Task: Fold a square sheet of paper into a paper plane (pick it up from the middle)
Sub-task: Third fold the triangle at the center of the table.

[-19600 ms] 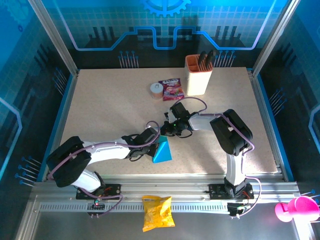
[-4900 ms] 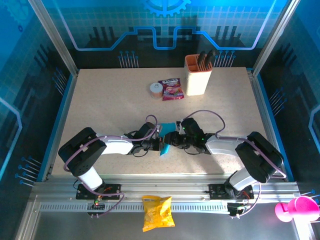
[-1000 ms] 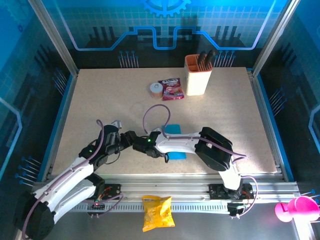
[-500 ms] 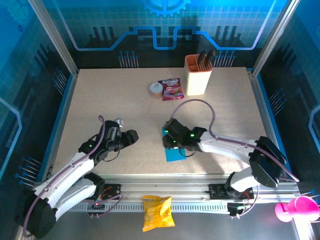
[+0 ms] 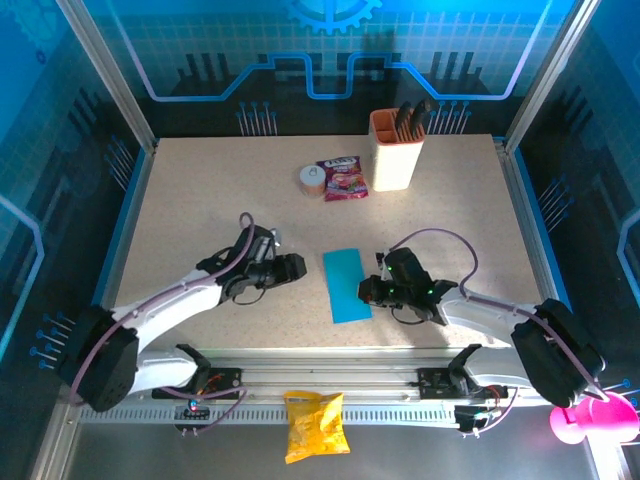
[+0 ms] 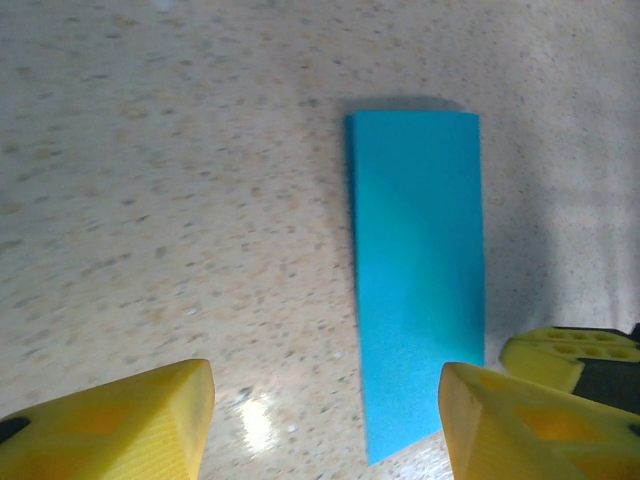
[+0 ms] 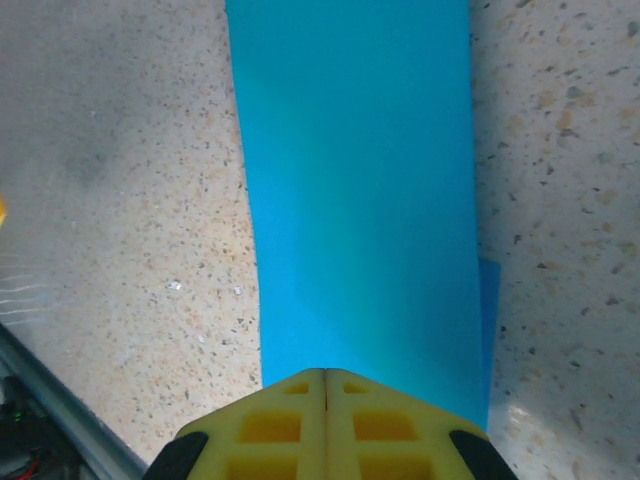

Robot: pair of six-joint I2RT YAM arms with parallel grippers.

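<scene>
Your right gripper (image 7: 325, 378) is clenched, fingers pressed together, with its tip at the edge of the square sheet of paper (image 5: 346, 284). The sheet lies flat on the worktop (image 5: 200, 200), folded to a narrow strip stretching ahead. Your left gripper (image 6: 322, 390) stands released, with the strip ahead of it, nearer its right finger.

Both arms stretch low and inward, the left hand (image 5: 291, 268) spread open, the right hand (image 5: 366, 290) pinched closed.

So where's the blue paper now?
Top view: the paper lies flat near the front middle of the table, a narrow strip between the left claw and the right claw, whose shut tips sit at its right edge.
</scene>
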